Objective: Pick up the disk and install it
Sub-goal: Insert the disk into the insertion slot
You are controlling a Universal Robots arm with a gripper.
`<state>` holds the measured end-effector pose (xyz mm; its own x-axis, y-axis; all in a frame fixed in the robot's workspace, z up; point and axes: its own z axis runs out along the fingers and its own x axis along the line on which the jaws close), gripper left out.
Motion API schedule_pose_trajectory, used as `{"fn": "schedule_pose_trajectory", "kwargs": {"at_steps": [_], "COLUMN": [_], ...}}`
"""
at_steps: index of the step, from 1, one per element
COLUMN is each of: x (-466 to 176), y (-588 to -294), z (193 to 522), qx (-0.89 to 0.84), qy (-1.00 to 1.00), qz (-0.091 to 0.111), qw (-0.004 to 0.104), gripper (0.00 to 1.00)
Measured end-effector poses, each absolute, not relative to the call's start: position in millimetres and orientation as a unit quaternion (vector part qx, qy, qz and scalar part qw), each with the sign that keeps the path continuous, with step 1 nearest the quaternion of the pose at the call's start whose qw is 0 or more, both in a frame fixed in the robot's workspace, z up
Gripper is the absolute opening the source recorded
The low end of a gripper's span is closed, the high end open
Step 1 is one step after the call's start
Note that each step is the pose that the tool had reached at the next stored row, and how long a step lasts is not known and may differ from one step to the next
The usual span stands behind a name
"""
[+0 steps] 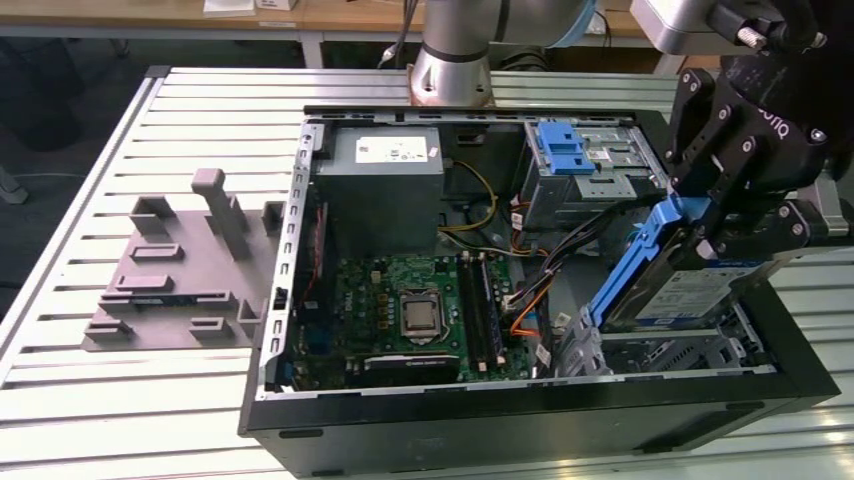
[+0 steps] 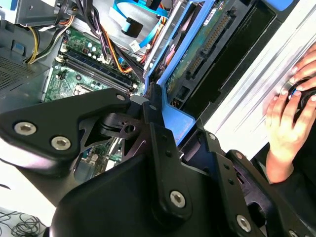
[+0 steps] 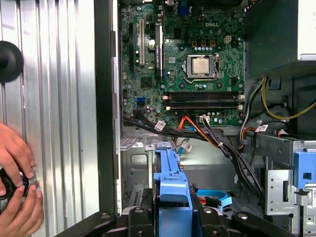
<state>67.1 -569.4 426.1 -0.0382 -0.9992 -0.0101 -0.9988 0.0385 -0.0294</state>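
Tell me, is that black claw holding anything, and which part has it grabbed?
Yes. The gripper is clamped on the disk, pinching the upper end of its blue bracket. The disk hangs tilted over the open computer case.

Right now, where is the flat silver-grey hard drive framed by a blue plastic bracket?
The disk is at the exterior view's right, tilted, clamped by the black gripper above the metal drive cage of the open black computer case.

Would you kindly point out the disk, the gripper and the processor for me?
disk (image 1: pixel 683 292): exterior view, its white label.
gripper (image 1: pixel 731 240): exterior view, midway between fingertips.
processor (image 3: pixel 201 65): first wrist view, its metal top.
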Motion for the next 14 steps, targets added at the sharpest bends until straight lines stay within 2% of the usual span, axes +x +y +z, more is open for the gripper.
{"fn": "schedule_pose_trajectory", "kwargs": {"at_steps": [14], "x": [67.1], "y": [-569.4], "z": [415.3], "qx": [-0.693], "qy": [0.72], "qz": [-0.007], "qw": [0.014], "gripper": [0.36]}}
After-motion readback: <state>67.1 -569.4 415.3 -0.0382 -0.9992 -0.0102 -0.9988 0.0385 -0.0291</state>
